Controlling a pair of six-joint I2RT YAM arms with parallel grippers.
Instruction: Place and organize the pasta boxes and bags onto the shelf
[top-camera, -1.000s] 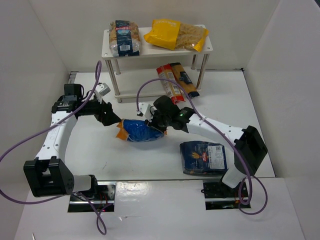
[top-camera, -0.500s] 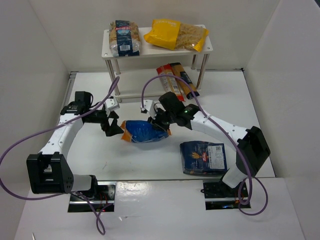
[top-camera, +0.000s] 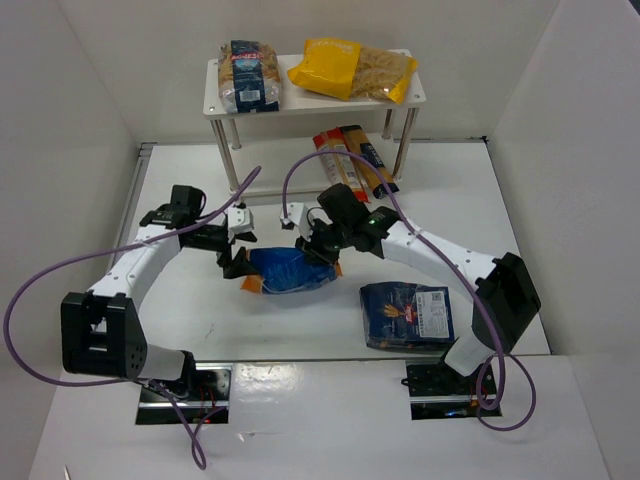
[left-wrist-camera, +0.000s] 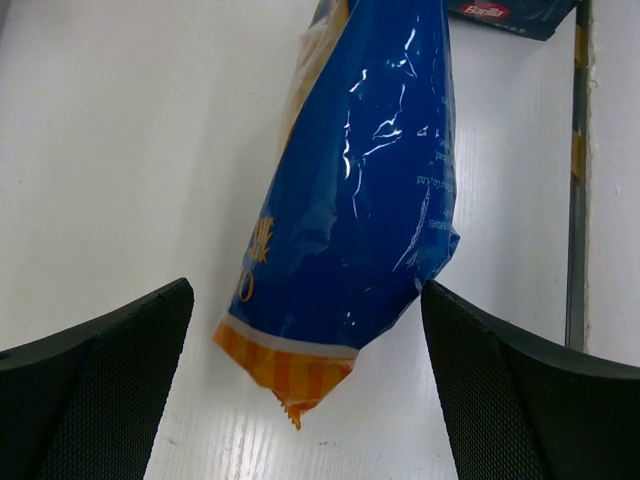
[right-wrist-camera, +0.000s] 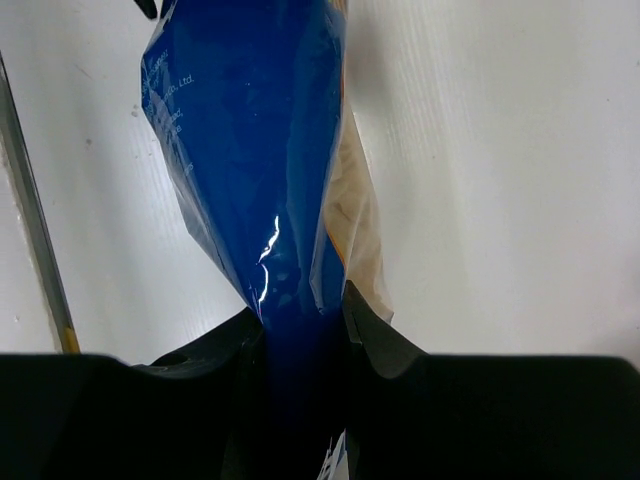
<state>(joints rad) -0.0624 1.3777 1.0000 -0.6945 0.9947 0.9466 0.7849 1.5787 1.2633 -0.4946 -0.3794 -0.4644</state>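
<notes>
My right gripper (top-camera: 318, 252) is shut on the right end of the blue-and-orange bag (top-camera: 285, 270), which hangs just above the table; the pinched bag (right-wrist-camera: 262, 160) fills the right wrist view. My left gripper (top-camera: 240, 265) is open, its jaws on either side of the bag's orange-striped end (left-wrist-camera: 285, 370) without touching it. The white shelf (top-camera: 415, 92) stands at the back. Its top tier holds a blue-labelled clear bag (top-camera: 250, 75) and a yellow bag (top-camera: 350, 68). Long red and orange packets (top-camera: 352, 165) lie under it. A flat dark blue pack (top-camera: 407, 315) lies at the front right.
White walls close in the table on the left, back and right. A metal rail (left-wrist-camera: 577, 170) runs along the table's edge in the left wrist view. Purple cables (top-camera: 60, 275) loop over both arms.
My left gripper has swung right toward the bag and now straddles its orange end. The right gripper has kept its hold, and the bag has shifted slightly right.
</notes>
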